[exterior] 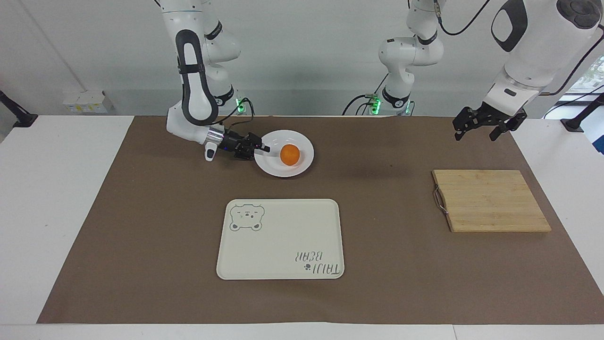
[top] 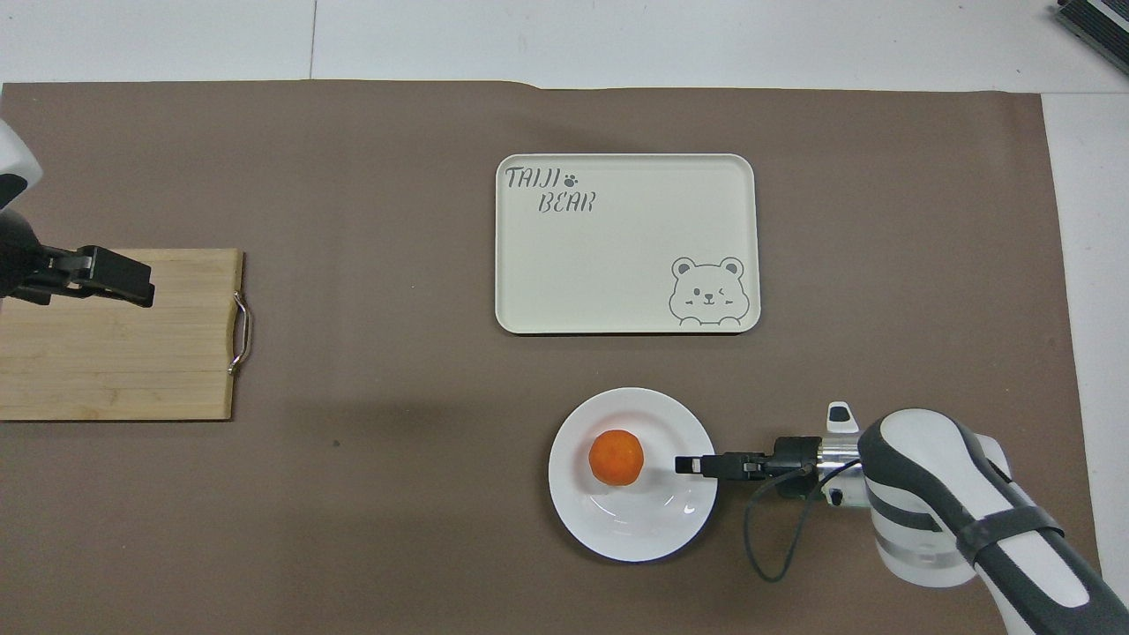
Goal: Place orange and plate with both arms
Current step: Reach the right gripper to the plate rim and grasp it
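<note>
Overhead view: right gripper (top: pixel 697 464) is closing on the plate (top: pixel 617 529) rim at the right arm's side, orange (top: pixel 616 457) sitting in the plate's well. Plate lies nearer the robots than the tray (top: pixel 617 265), apart from it. Step looks like carrying plate to tray; next move needs a level lift so the orange won't roll. Left gripper (exterior: pixel 476 128) waits, spread, over the board (exterior: pixel 490 200). Tray reads "TAIJI BEAR".

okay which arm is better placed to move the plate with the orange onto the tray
The right. Its gripper is already at the rim of the plate holding the orange; the left gripper waits over the table near the cutting board.
</note>
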Robot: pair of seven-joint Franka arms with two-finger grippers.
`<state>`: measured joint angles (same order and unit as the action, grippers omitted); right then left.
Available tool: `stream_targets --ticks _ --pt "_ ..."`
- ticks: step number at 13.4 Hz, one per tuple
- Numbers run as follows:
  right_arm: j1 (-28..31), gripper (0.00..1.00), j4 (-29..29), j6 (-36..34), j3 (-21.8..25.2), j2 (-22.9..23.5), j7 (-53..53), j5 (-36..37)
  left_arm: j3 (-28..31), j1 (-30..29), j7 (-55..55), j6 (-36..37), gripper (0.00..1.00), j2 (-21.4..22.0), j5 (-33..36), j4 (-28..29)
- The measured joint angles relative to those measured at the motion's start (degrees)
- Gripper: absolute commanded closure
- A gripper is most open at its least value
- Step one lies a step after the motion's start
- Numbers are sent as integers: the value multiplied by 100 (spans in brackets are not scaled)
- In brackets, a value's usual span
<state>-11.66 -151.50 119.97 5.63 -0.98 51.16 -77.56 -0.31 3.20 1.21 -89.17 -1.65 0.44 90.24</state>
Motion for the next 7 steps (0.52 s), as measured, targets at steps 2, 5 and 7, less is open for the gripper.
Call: stream_targets --ticks 2,5,7 --pt "0 100 -11 24 0 0 0 0 0 0 0 0 0 0 0 0" --pt "-4 100 -18 70 -1 0 50 -4 0 0 0 0 0 0 0 0" --pt "-3 100 -14 74 0 0 273 -43 0 0 0 0 0 0 0 0"
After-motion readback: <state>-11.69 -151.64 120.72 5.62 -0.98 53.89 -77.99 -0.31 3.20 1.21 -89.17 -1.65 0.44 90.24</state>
